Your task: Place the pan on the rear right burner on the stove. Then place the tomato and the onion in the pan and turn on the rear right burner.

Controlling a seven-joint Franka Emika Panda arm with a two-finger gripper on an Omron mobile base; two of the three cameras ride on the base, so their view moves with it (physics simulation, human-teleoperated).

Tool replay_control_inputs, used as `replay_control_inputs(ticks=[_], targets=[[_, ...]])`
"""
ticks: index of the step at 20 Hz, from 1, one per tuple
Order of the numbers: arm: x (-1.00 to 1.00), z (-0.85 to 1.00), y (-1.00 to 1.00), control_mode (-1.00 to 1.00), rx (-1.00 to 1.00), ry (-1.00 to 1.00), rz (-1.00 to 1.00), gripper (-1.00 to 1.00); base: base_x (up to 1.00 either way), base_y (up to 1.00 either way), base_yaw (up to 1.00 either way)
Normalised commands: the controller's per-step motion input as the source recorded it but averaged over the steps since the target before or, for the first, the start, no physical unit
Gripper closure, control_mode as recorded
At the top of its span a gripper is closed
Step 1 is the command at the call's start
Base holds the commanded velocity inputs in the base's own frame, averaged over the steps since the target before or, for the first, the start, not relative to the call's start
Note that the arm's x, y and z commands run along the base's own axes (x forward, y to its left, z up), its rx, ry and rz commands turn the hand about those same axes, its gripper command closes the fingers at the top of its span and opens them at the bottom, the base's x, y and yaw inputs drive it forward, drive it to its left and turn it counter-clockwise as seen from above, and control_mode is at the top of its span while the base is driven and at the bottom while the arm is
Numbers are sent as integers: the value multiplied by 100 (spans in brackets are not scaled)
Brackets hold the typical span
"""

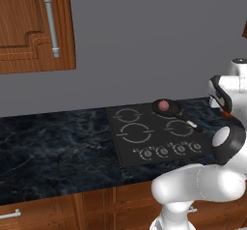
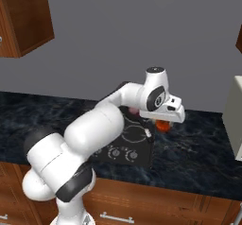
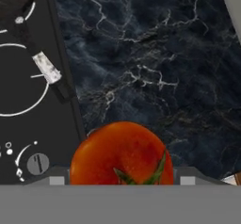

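My gripper (image 2: 164, 120) is shut on the tomato (image 3: 120, 153), an orange-red ball with a green stalk. It hangs above the dark counter just right of the stove (image 1: 126, 139). The tomato (image 2: 163, 126) shows orange under the hand. The black pan (image 1: 167, 108) sits on the rear right burner, its handle (image 1: 189, 122) pointing to the front right. The pinkish-purple onion (image 1: 164, 105) lies in the pan. In the hand view the handle's pale tip (image 3: 46, 68) lies left of the tomato, over a burner ring (image 3: 41, 94). My gripper (image 1: 225, 109) is right of the pan.
Four knobs (image 1: 169, 150) run along the stove's front edge; one knob (image 3: 37, 163) is close to the tomato's left. A white appliance (image 1: 238, 71) stands at the counter's far right. A wooden wall cabinet (image 1: 34, 26) hangs at the upper left.
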Motion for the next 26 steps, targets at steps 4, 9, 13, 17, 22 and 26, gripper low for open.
replay_control_inputs(ticks=[4, 9, 13, 17, 22, 26], targets=[[0, 21, 52, -100, 0, 0, 0, 100, 0, 0, 0], [0, 2, 51, -100, 0, 0, 0, 100, 0, 0, 0], [3, 4, 48, -100, 0, -2, 0, 100, 0, 0, 0], [10, 9, 38, -100, 5, -4, 0, 100, 0, 0, 0], [22, 21, 32, -100, 10, -5, 0, 100, 0, 0, 0], [23, 21, 23, -100, 14, -7, 0, 100, 0, 0, 0]])
